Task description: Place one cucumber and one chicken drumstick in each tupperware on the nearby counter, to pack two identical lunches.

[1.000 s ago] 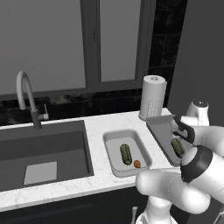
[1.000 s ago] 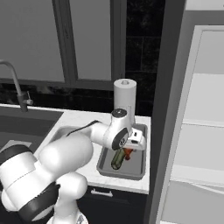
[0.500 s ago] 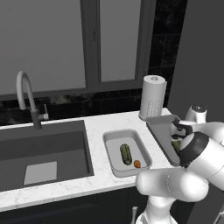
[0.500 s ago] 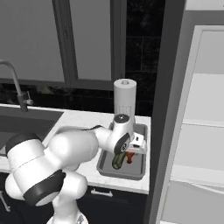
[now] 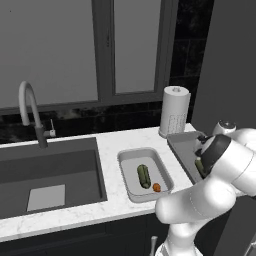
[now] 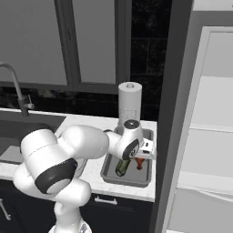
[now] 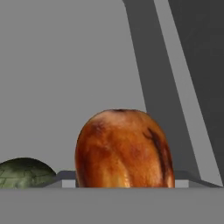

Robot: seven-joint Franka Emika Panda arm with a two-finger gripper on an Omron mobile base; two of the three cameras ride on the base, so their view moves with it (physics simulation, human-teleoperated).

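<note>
On the white counter (image 5: 112, 145) the lighter tupperware (image 5: 127, 182) holds a cucumber (image 5: 143, 176) and a small chicken drumstick (image 5: 156, 187). To its right lies the darker, tray-like tupperware (image 5: 181, 145), largely covered by my arm, with a second cucumber (image 5: 199, 165) in it. In the right base view my gripper (image 6: 140, 159) hangs low over this tray (image 6: 136, 179), shut on a brown drumstick (image 6: 139, 164), beside the cucumber (image 6: 122, 167). The hand view has the drumstick (image 7: 124, 148) close up and the cucumber's end (image 7: 24, 173) to its left, both above the tray's floor.
A dark sink basin (image 5: 50, 170) with a curved faucet (image 5: 30, 110) lies left of the tupperware. A paper towel roll (image 5: 173, 110) stands just behind the dark tray. The fridge with pale shelves (image 6: 205, 150) stands close on the right.
The wrist has swung over the dark tray and dropped lower. The drumstick has come down with the gripper, closer to the tray's floor.
</note>
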